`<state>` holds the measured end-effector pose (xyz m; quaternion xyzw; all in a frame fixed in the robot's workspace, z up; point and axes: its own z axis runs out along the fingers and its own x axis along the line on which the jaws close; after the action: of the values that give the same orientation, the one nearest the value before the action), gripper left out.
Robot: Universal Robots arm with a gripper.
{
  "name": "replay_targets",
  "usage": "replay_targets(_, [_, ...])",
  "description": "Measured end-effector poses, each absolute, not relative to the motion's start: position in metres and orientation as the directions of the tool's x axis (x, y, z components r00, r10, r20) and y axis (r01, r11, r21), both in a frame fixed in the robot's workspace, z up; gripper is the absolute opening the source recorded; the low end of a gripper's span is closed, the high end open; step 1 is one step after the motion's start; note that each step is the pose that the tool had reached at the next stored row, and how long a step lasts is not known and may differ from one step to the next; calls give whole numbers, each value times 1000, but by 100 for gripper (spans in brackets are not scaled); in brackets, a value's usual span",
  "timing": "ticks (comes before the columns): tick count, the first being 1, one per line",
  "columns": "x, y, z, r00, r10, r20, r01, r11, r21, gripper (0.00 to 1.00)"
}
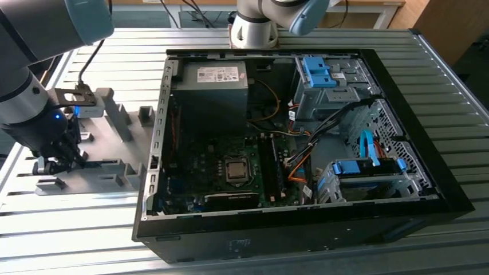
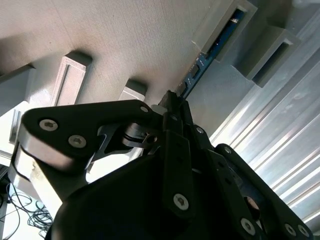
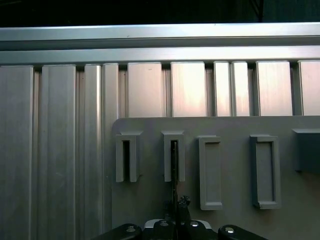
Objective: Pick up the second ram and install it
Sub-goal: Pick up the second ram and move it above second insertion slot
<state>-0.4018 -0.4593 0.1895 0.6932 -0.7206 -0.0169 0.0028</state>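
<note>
Second wrist view: black tool [image 2: 172, 100] seemingly pinches thin, flat blue-green ram [image 2: 199, 69].

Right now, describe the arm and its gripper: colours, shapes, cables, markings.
The arm has round silver tube sections, pale grey-blue joint caps and a black wrist section with a small blue light. A black cable runs down alongside it. The gripper is black, built of flat linkage plates dotted with silver screw heads.

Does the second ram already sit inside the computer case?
No, in the second wrist view the second ram stands on edge in the slots of the grey fixture, with the gripper at its end.
</note>
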Motion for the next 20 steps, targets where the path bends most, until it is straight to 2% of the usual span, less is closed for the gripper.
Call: replay_targets(20, [-402,-459,206,-39,-999,-19,-999,38,28,14])
